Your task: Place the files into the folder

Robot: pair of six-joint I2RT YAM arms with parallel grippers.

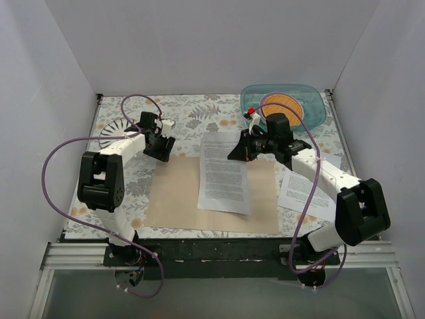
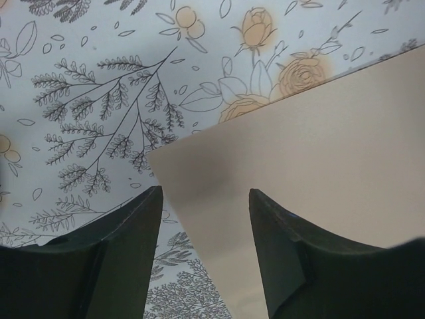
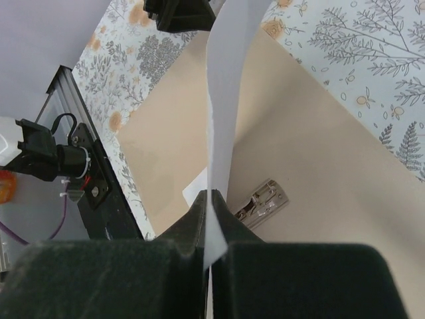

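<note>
A: Containers?
B: Open folder [image 1: 172, 199] lies flat mid-table. One sheet [image 1: 224, 179] is held above it, right edge pinched by right gripper [image 3: 211, 199]. Teal tub [image 1: 315, 109] holds orange disc [image 1: 284, 106].
A: And left gripper [image 2: 206, 203]?
B: Jaws wide over folder corner. Print unreadable.

A floral cloth [image 1: 199, 109] covers the table – grey ferns and orange roses on white. At 1 o'clock sits a clear teal tray [image 1: 315, 113] with an orange disc [image 1: 285, 106] in it. A small red-and-white part of the right gripper shows just beside the tray's left rim. At 10 o'clock rests a striped white plate [image 1: 113, 131]. A black strip [image 1: 219, 249] runs along 6 o'clock.
</note>
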